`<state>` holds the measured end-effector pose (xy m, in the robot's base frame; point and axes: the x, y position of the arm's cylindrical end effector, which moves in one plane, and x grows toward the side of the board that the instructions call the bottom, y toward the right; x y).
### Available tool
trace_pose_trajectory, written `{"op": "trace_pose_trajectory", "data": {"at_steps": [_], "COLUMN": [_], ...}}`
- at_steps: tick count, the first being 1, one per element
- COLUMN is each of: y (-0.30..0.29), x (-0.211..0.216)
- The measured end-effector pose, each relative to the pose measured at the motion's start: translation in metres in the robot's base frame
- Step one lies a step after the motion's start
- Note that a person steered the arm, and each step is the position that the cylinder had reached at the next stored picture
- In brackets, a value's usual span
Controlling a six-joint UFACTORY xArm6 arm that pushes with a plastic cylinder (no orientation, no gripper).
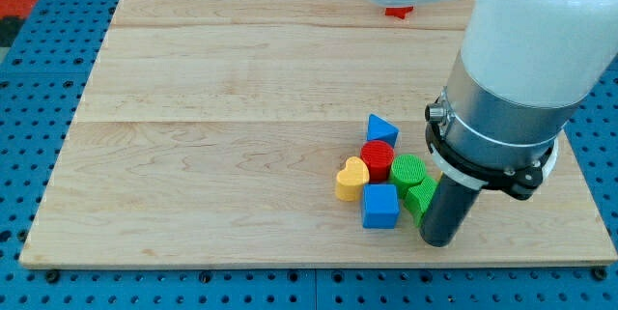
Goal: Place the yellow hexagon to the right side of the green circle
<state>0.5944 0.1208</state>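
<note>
The green circle (pixel 407 169) sits in a tight cluster of blocks at the board's lower right. A yellow heart (pixel 351 179) is at the cluster's left edge; only a sliver of the yellow hexagon is visible, between the second green block and the arm. My tip (pixel 438 242) is at the cluster's lower right. The rod stands against a second green block (pixel 419 197) and partly hides it. The tip is below and to the right of the green circle.
The cluster also holds a blue triangle (pixel 381 128), a red circle (pixel 378 158) and a blue cube (pixel 379 206). A red block (pixel 399 11) peeks out under the arm at the view's top. The arm's white body (pixel 521 49) covers the board's right part. The board's bottom edge (pixel 290 264) is near the tip.
</note>
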Motion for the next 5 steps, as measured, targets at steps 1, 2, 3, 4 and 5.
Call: {"op": "trace_pose_trajectory", "data": {"at_steps": [1,2,3,4,5], "y": [-0.001,-0.001,0.032,0.047,0.048], "x": [-0.021,-0.031,-0.031,-0.039,-0.043]}}
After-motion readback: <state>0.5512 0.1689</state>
